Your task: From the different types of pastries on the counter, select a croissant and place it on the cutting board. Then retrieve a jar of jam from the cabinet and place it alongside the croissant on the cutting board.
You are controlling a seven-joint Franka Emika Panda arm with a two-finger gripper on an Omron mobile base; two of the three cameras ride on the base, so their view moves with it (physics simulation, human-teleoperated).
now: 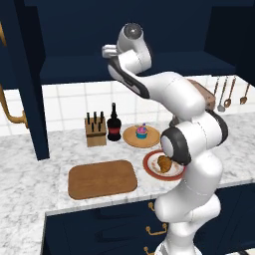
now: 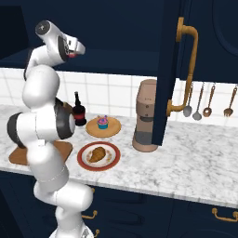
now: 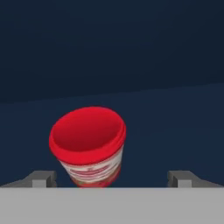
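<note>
A jam jar (image 3: 87, 144) with a red lid and a white label stands on the dark cabinet shelf. It sits close in front of my gripper (image 3: 112, 177), a little left of centre between the wide-apart fingers. The gripper (image 1: 107, 51) is open and raised up at the cabinet opening (image 2: 80, 48). Down on the counter, the croissant (image 1: 164, 163) lies on a red-rimmed plate (image 2: 82, 160), partly behind my arm in the left base view. The wooden cutting board (image 1: 102, 178) lies bare to the plate's left.
A pink cupcake (image 1: 142, 131) sits on a round wooden plate, with a dark bottle (image 1: 114, 124) and a knife block (image 1: 95, 132) beside it. A coffee machine (image 2: 146, 116) stands right of the plates. Open cabinet doors (image 2: 169, 69) hang at both sides. Utensils (image 2: 207, 100) hang on the wall.
</note>
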